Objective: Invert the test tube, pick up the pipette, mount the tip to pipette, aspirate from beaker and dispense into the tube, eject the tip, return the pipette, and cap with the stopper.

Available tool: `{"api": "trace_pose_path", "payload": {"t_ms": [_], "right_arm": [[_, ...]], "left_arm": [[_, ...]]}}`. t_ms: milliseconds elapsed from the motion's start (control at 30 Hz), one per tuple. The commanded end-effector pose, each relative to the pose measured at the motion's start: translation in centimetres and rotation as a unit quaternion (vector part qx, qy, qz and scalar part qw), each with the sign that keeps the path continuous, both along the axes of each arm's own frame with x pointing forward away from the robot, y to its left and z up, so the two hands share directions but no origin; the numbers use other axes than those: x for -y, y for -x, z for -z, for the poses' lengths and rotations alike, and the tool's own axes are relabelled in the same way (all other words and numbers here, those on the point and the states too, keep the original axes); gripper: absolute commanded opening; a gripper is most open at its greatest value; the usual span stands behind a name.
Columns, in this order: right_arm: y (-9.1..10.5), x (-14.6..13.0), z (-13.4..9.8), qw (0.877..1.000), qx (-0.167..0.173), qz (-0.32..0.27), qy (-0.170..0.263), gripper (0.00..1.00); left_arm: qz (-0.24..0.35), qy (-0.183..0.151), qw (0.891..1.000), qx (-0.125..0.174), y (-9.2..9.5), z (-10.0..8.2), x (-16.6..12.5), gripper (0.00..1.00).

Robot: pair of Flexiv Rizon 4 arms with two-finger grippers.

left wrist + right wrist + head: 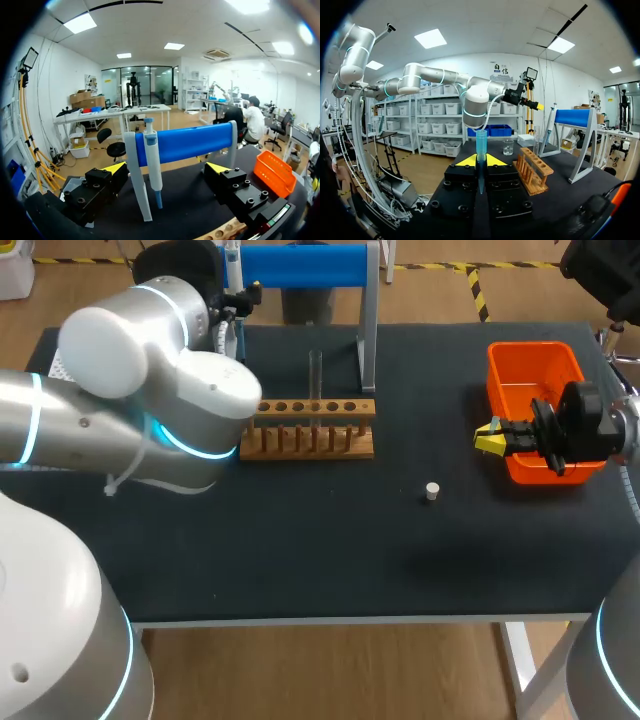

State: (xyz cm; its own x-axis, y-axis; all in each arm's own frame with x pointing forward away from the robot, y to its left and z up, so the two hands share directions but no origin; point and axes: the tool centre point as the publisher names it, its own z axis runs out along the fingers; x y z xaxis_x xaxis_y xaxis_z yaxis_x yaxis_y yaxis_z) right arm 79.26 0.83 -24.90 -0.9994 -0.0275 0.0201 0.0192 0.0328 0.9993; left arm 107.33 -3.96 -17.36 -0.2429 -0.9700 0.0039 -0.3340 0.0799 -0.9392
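Pipette (152, 160) hung on the blue stand (192, 141) ahead of the left gripper (166, 170), whose jaws stood apart; the right gripper (480, 161) was clamped on an upright blue tip (480, 142)

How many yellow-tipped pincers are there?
2. The left pincer is open short of the pipette on the blue stand; the right pincer holds a blue tip beside the orange bin.

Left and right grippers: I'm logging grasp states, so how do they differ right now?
The left gripper stands wide open and empty; the right gripper is shut on a blue pipette tip. The left faces the pipette hanging on its stand; the right is by the orange bin. Both have yellow fingertips.
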Motion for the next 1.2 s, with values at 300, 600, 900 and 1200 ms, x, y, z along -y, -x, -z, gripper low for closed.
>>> {"api": "trace_pose_path", "payload": {"t_ms": [300,600,900,1200], "right_arm": [[0.1,-0.1,0.0,1.000,0.000,0.002,0.001,0.00],[0.1,-0.1,0.0,1.000,0.000,0.002,0.001,0.00],[0.1,-0.1,0.0,1.000,0.000,0.002,0.001,0.00],[0.1,-0.1,0.0,1.000,0.000,0.002,0.001,0.00]], "left_arm": [[-0.068,0.006,0.998,0.011,-2.7,1.5,0.7,1.00],[-0.073,0.012,0.997,0.011,-3.9,2.0,0.7,1.00],[-0.075,0.011,0.997,0.009,-5.0,2.2,0.6,0.56],[-0.078,0.009,0.997,0.010,-5.9,2.1,0.2,0.54]]}}
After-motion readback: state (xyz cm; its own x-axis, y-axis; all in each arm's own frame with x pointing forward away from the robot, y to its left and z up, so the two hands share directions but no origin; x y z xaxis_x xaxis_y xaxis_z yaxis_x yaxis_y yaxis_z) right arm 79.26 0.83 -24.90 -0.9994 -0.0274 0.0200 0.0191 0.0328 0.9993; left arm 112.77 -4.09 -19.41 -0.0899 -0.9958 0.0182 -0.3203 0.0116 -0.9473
